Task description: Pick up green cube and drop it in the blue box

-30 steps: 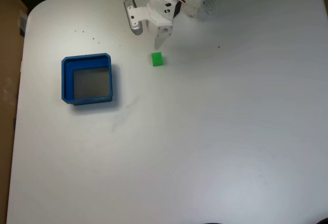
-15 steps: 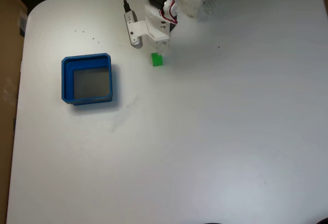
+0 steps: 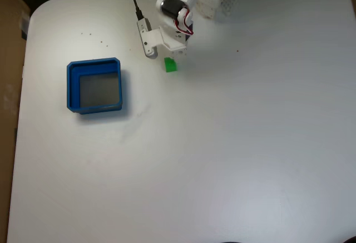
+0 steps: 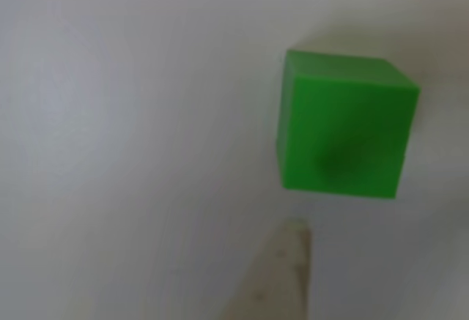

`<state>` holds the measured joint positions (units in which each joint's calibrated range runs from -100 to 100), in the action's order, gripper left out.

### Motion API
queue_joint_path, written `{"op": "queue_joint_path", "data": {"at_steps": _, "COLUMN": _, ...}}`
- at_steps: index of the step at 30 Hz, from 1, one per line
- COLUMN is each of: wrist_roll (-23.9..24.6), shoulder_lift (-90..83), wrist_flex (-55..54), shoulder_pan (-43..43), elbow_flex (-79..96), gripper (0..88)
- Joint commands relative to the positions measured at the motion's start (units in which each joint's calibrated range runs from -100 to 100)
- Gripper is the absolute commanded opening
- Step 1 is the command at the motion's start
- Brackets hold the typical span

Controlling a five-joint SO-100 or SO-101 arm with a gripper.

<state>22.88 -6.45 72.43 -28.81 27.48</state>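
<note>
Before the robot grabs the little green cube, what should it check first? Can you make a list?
1. Cube sits flat on the table: ok.
2. End effector is right next to the cube: ok.
3. One fingertip is close beside the cube in the other view, a thin gap left: ok.
4. Cube is between both fingers: cannot tell, just one finger shows.
5. End effector is open wide enough: cannot tell.
6. Box is empty and waiting, left of the cube in the fixed view: ok.
</note>
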Motion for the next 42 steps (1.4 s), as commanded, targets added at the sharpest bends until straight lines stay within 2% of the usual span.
{"op": "queue_joint_path", "data": {"at_steps": 1, "wrist_roll": 0.15, "shoulder_lift": 0.31, "wrist_flex": -4.9, "shoulder_pan": 0.05, "elbow_flex": -1.83, "gripper": 31.3}}
{"op": "queue_joint_path", "data": {"at_steps": 6, "wrist_roll": 0.15, "shoulder_lift": 3.32, "wrist_flex": -9.27, "shoulder_pan": -0.1, "elbow_flex": -1.83, "gripper": 31.3}}
{"op": "queue_joint_path", "data": {"at_steps": 42, "wrist_roll": 0.15, "shoulder_lift": 8.83, "wrist_flex": -11.24, "shoulder_pan": 0.34, "elbow_flex": -1.83, "gripper": 31.3}}
